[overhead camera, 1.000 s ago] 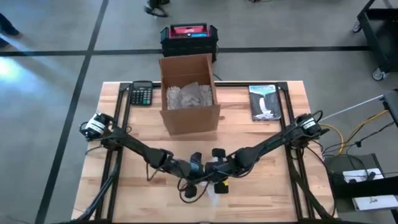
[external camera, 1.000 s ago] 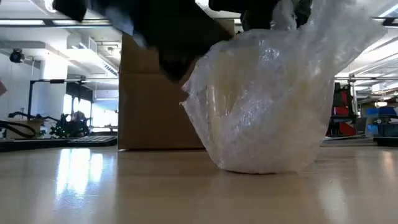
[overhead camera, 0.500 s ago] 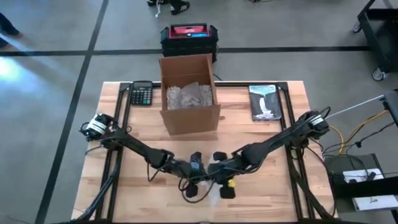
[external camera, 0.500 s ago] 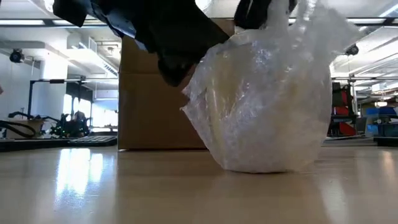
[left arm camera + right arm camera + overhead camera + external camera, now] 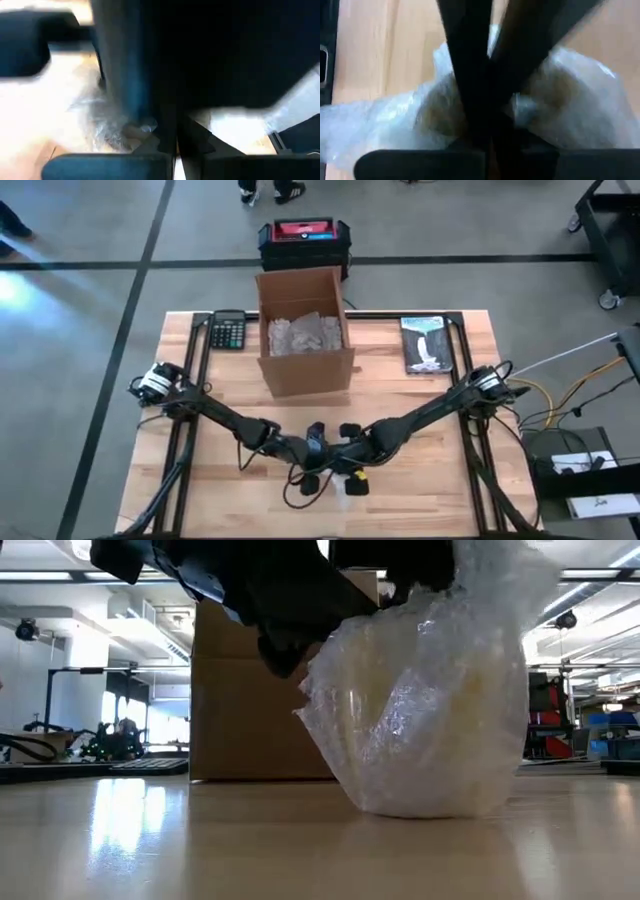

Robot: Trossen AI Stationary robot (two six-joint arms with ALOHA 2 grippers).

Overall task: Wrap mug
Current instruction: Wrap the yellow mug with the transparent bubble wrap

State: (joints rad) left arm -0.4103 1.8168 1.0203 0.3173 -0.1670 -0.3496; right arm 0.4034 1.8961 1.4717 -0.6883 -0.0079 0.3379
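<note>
- Mug [image 5: 430,730] stands near the front middle of the wooden table [image 5: 420,390], already draped in clear bubble wrap [image 5: 480,660]; through the film it shows only as a pale yellowish shape.
- Right gripper [image 5: 352,473] sits directly over the bundle, and in its wrist view the two dark fingers [image 5: 470,75] meet tightly on a gathered fold of wrap.
- Left gripper [image 5: 312,477] is just beside it on the bundle's left; its wrist view is mostly dark, so whether its fingers are apart or together cannot be told.
- Risk: the wrap looks loose and springy, so if the right gripper lets go before the fold is tucked, the film would probably fall open again.
- Risk: pulling the fold sideways could tip or drag the mug, since only the film seems to be held.
- Risk: the two grippers work nearly touching, so a careless move could knock one against the other.
- Behind the bundle stands an open cardboard box [image 5: 303,330] holding crumpled bubble wrap [image 5: 303,333], limiting room to push backward.
- Well apart at the table's far edge lie a calculator [image 5: 228,331] and a book [image 5: 426,344]; neither is in the way.
</note>
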